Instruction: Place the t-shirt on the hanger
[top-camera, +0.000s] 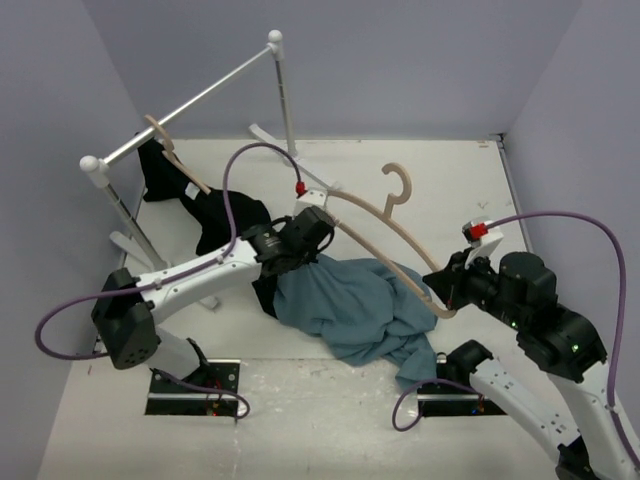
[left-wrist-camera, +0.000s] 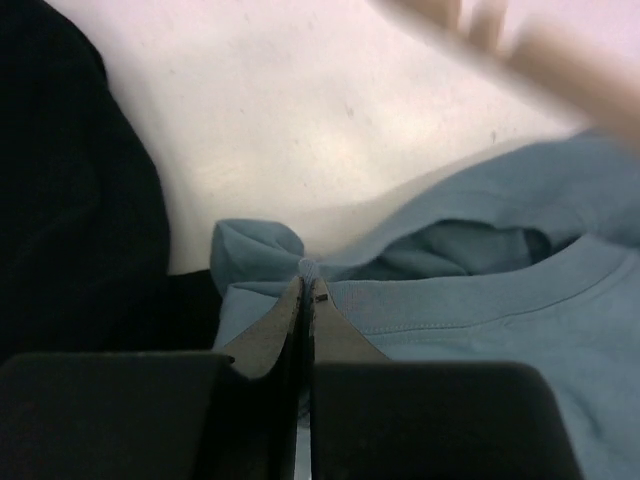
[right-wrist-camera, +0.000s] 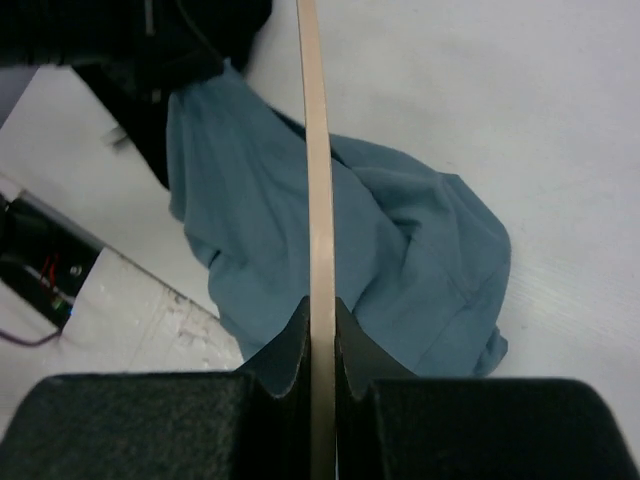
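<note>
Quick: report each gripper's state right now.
Left gripper: closed, pinching the t-shirt near its collar.
Right gripper: closed on the hanger.

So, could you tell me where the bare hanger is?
Top view, right of centre: the hanger has its end pinched in the right claw, slanting over the t-shirt.

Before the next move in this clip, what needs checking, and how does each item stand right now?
1. Left pincer shut on the t-shirt near its collar: ok.
2. Right pincer shut on the hanger: ok.
3. Neck opening gaping enough to enter: ok, left wrist view shows a gap.
4. Hanger end inside the neck opening: not ok, it lies outside the cloth.
5. Black garment apart from the t-shirt: cannot tell.
</note>
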